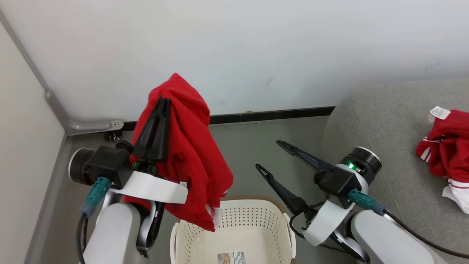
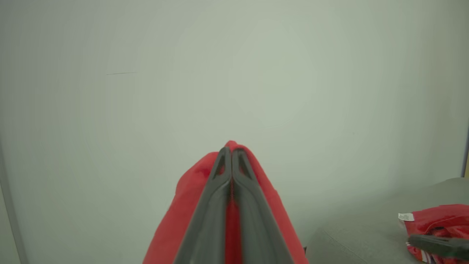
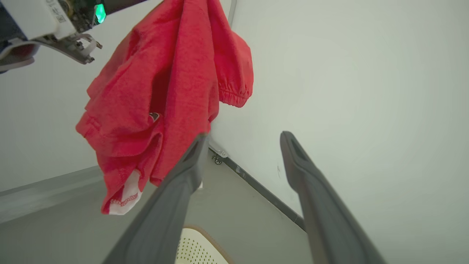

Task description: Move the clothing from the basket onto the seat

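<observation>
Clothing check: one red piece is up in the air and the other is lying on the seat [image 1: 384,121]. The plain red garment [image 1: 190,157] hangs from the robot's left gripper [image 1: 164,99]. Its two dark fingers are pinched tight together on a bunched fold at the top of the fabric. The rest drapes down past the wrist, and the lowest hem, with a bit of white lining showing, dangles over the left corner of the basket [image 1: 253,220]. I can't tell whether the hem touches the rim or just hangs above it.

That cream basket with the little holes sits on the grey floor [image 1: 249,146] between the two arms. A paper label [image 1: 231,257] shows on the part of its bottom I can see.

The right gripper [image 1: 268,154] has its fingers spread wide with nothing between them. It hovers over the floor between the basket and the seat, pointing towards the white wall [image 1: 256,47].

The striped garment [image 1: 447,146], red with white trim, is crumpled on the light grey seat over on the robot's right, well apart from the basket. A white tag [image 1: 439,113] sticks out at its upper edge. The seat itself is pushed up close to the wall, and a black baseboard [image 1: 271,114] runs along the floor beside it.
</observation>
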Robot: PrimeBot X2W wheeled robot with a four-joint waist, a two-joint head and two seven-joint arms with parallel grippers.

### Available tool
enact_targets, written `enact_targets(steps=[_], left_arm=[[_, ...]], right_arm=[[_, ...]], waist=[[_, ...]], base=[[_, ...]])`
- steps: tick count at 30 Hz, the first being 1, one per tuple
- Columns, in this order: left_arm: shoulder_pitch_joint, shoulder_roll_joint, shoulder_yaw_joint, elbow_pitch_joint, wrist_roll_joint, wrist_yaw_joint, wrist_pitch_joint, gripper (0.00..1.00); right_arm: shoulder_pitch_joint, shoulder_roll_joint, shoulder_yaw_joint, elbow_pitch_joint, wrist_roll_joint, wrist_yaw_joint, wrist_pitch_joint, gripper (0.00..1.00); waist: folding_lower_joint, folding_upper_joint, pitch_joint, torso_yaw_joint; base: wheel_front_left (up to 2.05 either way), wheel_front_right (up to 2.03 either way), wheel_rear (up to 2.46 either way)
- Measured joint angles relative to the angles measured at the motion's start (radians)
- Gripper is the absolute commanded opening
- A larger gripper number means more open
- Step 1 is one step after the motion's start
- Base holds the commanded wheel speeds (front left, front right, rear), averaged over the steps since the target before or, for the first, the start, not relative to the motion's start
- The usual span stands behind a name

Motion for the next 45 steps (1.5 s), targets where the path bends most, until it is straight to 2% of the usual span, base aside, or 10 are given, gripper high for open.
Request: enact_targets(steps=[11, 19, 27, 36, 43, 44, 45], left_arm=[[0.003, -0.005, -0.067, 0.021, 0.007, -0.009, 0.000, 0.00], [0.003, -0.009, -0.126, 0.021, 0.007, -0.017, 0.000, 0.00], [-0.001, -0.011, -0.173, 0.016, 0.007, -0.017, 0.011, 0.00], [-0.008, -0.011, -0.207, 0.013, 0.001, -0.017, 0.018, 0.00], [-0.013, -0.011, -0.246, 0.001, -0.020, -0.017, 0.020, 0.00], [-0.014, -0.011, -0.252, 0.000, -0.023, -0.017, 0.022, 0.00], [-0.018, -0.012, -0.258, -0.001, -0.029, -0.017, 0.022, 0.00]], right_arm=[[-0.025, 0.011, 0.039, 0.065, 0.058, 0.000, 0.015, 1.00], [-0.056, 0.018, 0.099, 0.123, 0.051, 0.000, 0.025, 1.00], [-0.088, 0.073, 0.167, 0.167, 0.091, 0.000, 0.025, 1.00], [-0.114, 0.088, 0.170, 0.196, 0.120, 0.000, 0.000, 1.00], [-0.137, 0.099, 0.171, 0.277, 0.109, 0.000, -0.018, 1.00], [-0.149, 0.105, 0.175, 0.287, 0.109, 0.000, -0.019, 0.96], [-0.161, 0.108, 0.178, 0.291, 0.109, 0.000, -0.022, 0.49]], waist=[[0.0000, 0.0000, -0.034, 0.036], [0.0000, 0.0000, -0.041, 0.061], [0.0000, 0.0000, -0.037, 0.084], [0.0000, 0.0000, -0.033, 0.108], [0.0000, 0.0000, -0.029, 0.123], [0.0000, 0.0000, -0.028, 0.125], [0.0000, 0.0000, -0.027, 0.128]], base=[[0.00, 0.00, 0.00], [0.00, 0.00, 0.00], [0.00, 0.00, 0.00], [0.00, 0.00, 0.00], [0.00, 0.00, 0.00], [0.00, 0.00, 0.00], [0.00, 0.00, 0.00]])
